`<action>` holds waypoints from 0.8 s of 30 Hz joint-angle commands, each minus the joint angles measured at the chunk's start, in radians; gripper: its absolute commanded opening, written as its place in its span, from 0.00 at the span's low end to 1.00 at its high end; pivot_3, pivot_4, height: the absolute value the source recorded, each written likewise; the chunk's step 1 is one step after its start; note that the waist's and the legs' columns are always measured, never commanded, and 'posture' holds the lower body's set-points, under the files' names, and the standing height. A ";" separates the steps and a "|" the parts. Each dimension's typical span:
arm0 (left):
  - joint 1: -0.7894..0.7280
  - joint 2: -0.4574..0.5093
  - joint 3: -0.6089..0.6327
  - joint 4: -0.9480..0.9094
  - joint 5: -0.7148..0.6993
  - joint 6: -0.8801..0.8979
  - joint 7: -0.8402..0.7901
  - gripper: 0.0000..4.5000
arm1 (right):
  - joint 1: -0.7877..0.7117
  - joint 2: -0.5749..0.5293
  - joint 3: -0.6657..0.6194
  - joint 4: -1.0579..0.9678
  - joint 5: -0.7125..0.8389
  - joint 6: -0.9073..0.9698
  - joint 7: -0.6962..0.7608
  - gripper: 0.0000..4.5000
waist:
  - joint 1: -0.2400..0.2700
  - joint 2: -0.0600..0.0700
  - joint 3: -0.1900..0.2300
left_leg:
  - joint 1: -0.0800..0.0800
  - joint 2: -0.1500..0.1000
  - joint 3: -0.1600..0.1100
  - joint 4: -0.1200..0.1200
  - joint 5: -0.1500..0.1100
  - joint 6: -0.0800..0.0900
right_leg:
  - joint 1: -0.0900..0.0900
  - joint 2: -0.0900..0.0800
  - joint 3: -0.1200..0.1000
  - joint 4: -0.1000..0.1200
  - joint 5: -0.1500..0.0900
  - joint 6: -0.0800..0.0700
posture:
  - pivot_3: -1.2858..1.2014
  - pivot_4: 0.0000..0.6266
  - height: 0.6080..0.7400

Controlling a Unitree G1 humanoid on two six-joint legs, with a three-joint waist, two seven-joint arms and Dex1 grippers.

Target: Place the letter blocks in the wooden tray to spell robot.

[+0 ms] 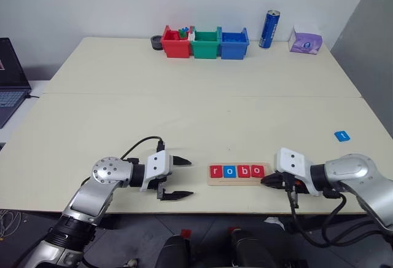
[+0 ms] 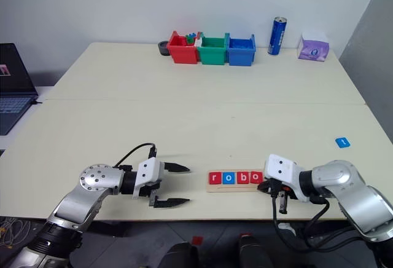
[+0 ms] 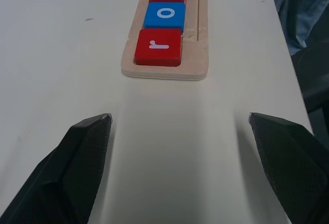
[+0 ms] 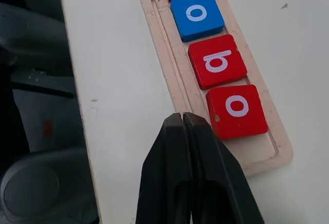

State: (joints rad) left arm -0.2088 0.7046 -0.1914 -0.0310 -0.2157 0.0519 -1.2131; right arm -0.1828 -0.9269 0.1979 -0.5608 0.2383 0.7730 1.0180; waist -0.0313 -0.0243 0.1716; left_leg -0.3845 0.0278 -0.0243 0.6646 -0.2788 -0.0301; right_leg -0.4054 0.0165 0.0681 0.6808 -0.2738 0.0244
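I see wooden tray [image 1: 238, 174] at worktop near edge, holding r, o, b, o. Blue t tile [image 1: 342, 136] well right of tray. Right gripper [image 4: 183, 118] fingers together, empty; left gripper [image 1: 182, 176] fingers apart. Open right wide, square over t before closing.

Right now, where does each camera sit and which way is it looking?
Head stereo pair: above, looking forward and down over the cream table; both arms show.
Left wrist: along the open left gripper toward the pale wooden tray.
Right wrist: along the shut right gripper at the tray's other end.
Both wrist views share the blue o tile.
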 commanded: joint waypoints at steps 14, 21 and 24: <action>-0.005 -0.004 -0.003 -0.014 0.006 -0.023 -0.001 1.00 | -0.099 0.039 0.070 0.070 -0.043 -0.023 -0.054 0.01 | 0.000 0.000 0.000 | 0.000 0.000 0.000 0.000 0.000 0.000 | 0.000 0.000 0.000 0.000 0.000 0.000 | 0.52 0.24 1.00; -0.007 -0.005 -0.004 -0.014 0.004 -0.019 -0.001 1.00 | -0.099 0.033 0.059 0.067 -0.038 -0.025 -0.049 0.01 | 0.000 0.000 0.000 | 0.000 0.000 0.000 0.000 0.000 0.000 | 0.000 0.000 0.000 0.000 0.000 0.000 | 0.52 0.24 1.00; -0.006 -0.006 -0.004 -0.013 0.004 -0.020 -0.001 1.00 | -0.095 0.038 0.015 0.026 0.018 0.012 -0.036 0.01 | 0.000 0.000 0.000 | 0.000 0.000 0.000 0.000 0.000 0.000 | 0.000 0.000 0.000 0.000 0.000 0.000 | 0.52 0.24 1.00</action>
State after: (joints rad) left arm -0.2098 0.7012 -0.1915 -0.0258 -0.2116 0.0373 -1.2115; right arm -0.2660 -0.8875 0.2606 -0.4817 0.2232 0.7741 0.9766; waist -0.0312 -0.0245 0.1717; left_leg -0.3845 0.0280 -0.0245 0.6645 -0.2789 -0.0301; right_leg -0.4055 0.0167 0.0677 0.6807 -0.2736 0.0242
